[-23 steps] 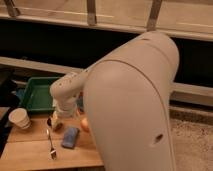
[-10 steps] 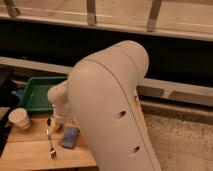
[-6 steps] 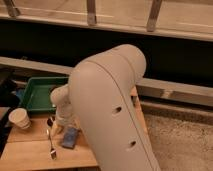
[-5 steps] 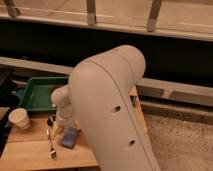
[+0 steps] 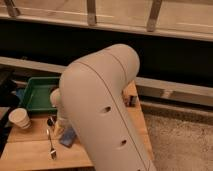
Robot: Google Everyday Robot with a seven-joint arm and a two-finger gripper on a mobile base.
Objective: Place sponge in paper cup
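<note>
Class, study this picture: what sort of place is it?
Probably an office kitchenette or canteen corner: wooden table, green tray, paper cup. The gripper is right at the sponge.

- Wood table (image 5: 27, 152): lower left of view, light planks.
- Green tray (image 5: 36, 84): shallow, sits at table's 11 o'clock corner.
- Spoon (image 5: 50, 142): flat on table at 6 o'clock from tray, handle twd tray, bowl end twd near edge.
- Small dark obj (image 5: 132, 100): table's 2 o'clock edge, can't ID.
- Speckled floor (image 5: 182, 145): 3 o'clock of table.
- Metal rail posts (image 5: 91, 12): 12 o'clock, top of view.
- Gripper (image 5: 62, 131): low over table, 5 o'clock of tray, just beside spoon.
</note>
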